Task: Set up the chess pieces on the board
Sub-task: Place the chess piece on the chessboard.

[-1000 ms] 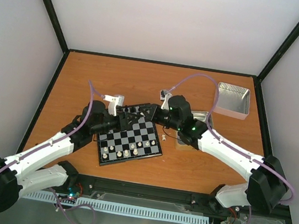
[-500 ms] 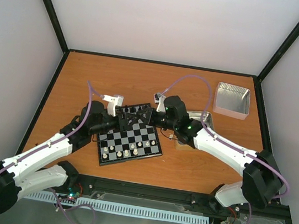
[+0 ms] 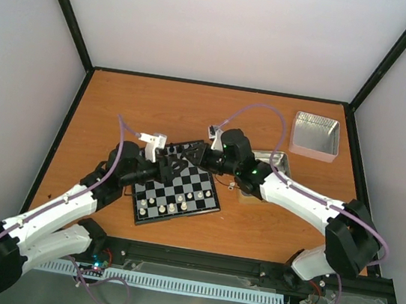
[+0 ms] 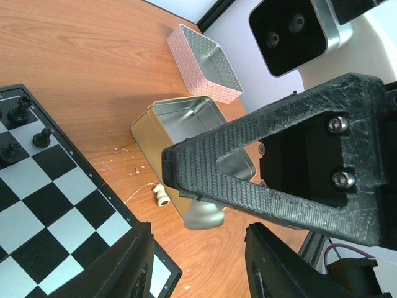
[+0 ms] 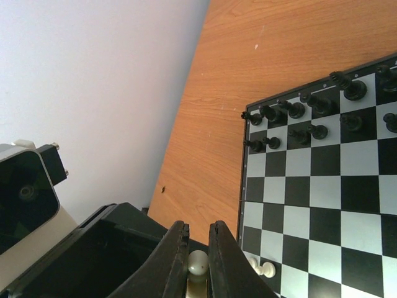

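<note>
One board (image 3: 179,191); two tins: far tin (image 3: 316,135), near tin (image 4: 181,121); one cream piece (image 4: 161,197) lying off board.

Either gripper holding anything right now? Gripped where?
Right gripper pinches one cream-white chess piece, held by the sides at its round head, set back from the tips. Left gripper is open, holding nothing.

High overhead view looking down, close wrist views, all sharing the board (image 3: 172,185)

Bright even diffuse light; soft shadows; mild sheen on board (image 5: 322,192); top view slightly soft.
</note>
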You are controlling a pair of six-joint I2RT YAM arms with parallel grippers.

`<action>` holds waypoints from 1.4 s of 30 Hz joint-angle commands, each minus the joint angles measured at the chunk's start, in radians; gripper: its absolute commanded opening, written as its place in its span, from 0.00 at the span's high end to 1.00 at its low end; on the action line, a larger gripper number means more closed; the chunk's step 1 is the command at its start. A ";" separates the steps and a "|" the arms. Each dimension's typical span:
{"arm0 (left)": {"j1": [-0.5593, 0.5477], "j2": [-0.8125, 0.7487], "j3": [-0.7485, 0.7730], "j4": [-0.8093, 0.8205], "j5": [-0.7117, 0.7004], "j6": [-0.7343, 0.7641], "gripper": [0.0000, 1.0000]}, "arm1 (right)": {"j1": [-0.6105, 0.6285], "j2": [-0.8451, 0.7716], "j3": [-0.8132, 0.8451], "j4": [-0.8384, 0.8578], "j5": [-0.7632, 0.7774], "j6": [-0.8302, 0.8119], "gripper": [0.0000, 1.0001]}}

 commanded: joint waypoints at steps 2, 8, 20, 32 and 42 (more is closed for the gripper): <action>0.006 -0.029 0.007 0.040 -0.005 0.009 0.57 | 0.009 0.008 0.047 0.041 -0.022 0.001 0.90; 0.006 -0.017 0.028 0.048 -0.060 0.000 0.63 | 0.026 -0.002 0.038 0.045 -0.052 -0.049 0.90; 0.006 -0.090 -0.012 0.098 -0.128 0.071 0.86 | 0.036 0.014 0.048 0.030 -0.116 -0.093 0.90; 0.006 -0.094 0.021 -0.023 -0.090 0.166 0.89 | 0.031 0.013 0.166 -0.144 -0.148 -0.207 0.58; 0.006 -0.158 0.011 -0.044 -0.054 0.226 0.89 | -0.009 0.018 0.190 -0.254 -0.205 -0.293 0.58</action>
